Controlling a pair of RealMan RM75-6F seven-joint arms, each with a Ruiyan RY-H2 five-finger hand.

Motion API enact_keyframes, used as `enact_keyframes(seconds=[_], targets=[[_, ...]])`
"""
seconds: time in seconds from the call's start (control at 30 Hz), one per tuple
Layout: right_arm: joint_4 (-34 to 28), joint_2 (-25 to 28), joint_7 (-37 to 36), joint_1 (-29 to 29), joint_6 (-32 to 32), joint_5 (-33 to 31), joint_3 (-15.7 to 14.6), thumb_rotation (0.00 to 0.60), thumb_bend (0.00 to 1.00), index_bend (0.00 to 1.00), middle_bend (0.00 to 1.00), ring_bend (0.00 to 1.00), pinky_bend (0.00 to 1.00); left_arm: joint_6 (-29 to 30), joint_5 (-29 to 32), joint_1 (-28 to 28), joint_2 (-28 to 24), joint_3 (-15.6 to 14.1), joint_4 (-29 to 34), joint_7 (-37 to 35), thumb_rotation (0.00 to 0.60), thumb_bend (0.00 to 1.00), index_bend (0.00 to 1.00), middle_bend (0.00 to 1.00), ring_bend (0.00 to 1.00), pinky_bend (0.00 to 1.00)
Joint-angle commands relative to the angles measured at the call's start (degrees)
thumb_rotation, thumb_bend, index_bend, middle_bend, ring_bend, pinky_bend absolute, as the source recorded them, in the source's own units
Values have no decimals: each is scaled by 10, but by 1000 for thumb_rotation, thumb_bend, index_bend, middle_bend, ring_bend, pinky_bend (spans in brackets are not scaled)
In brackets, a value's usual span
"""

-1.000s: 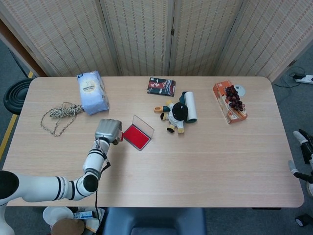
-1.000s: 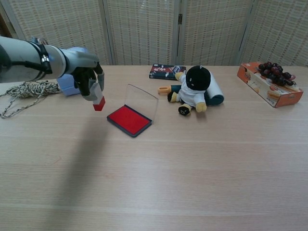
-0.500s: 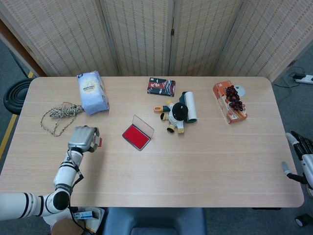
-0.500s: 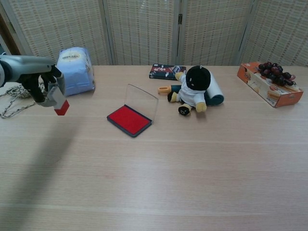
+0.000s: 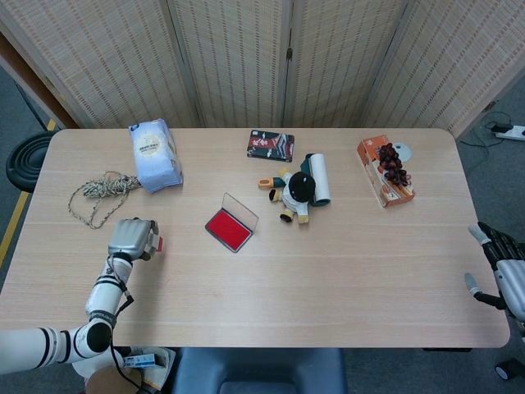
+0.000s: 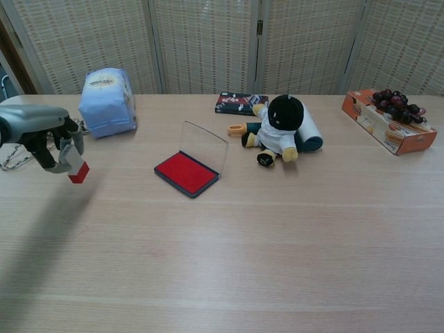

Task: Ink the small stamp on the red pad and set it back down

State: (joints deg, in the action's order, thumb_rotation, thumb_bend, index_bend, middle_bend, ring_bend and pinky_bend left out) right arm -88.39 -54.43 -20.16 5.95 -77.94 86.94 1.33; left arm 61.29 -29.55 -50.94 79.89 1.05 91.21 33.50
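Moved further left and nearer the table's front edge: in the head view the left hand (image 5: 133, 238) now sits well clear of the red pad (image 5: 229, 229), where a second ago it was right beside the pad's left corner. Its fingers are curled around the stamp (image 5: 158, 244), whose red tip shows at the hand's right side. The pad lies unchanged, lid raised, on the table (image 5: 328, 271). The right hand (image 5: 500, 267) shows at the far right, off the table edge, slightly further into frame than before; its fingers appear spread and hold nothing.

In the chest view the left hand (image 6: 52, 142) has gone from just left of the pad to the frame's left edge. The fingers pinch the stamp (image 6: 75, 166), red face downward, above the table surface; contact with the table cannot be told. The pad (image 6: 187, 172) has not shifted. The right hand is out of this view.
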Motion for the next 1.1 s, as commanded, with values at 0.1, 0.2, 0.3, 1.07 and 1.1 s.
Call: enact_keyframes(seconds=[0.1,0.2,0.3,1.07,1.1], targets=[[2,0,-2,1,3,1,-1,600,416,20,0,0,0,-4,-10,11,16,5,-21,1,600,327,687,517,314,379],[1,-1,0,3,5,2,-2,600,416,20,0,0,0,-12,-16,17,21,9,-33,-2,600,326,687,516,314,379],[0,-1,3,3,6,2,-3,600,416,20,0,0,0,-16,-23,22,26,11,-43,-6,600,327,688,516,314,379],[-3,-9,27,7,13,-7,-2,600,416,20,0,0,0,-71,-77,63,62,21,-121,-47,600,327,690,517,315,379],[-3,-10,28,7,13,-7,-2,600,416,20,0,0,0,-72,-78,65,63,21,-122,-48,600,327,690,516,315,379]])
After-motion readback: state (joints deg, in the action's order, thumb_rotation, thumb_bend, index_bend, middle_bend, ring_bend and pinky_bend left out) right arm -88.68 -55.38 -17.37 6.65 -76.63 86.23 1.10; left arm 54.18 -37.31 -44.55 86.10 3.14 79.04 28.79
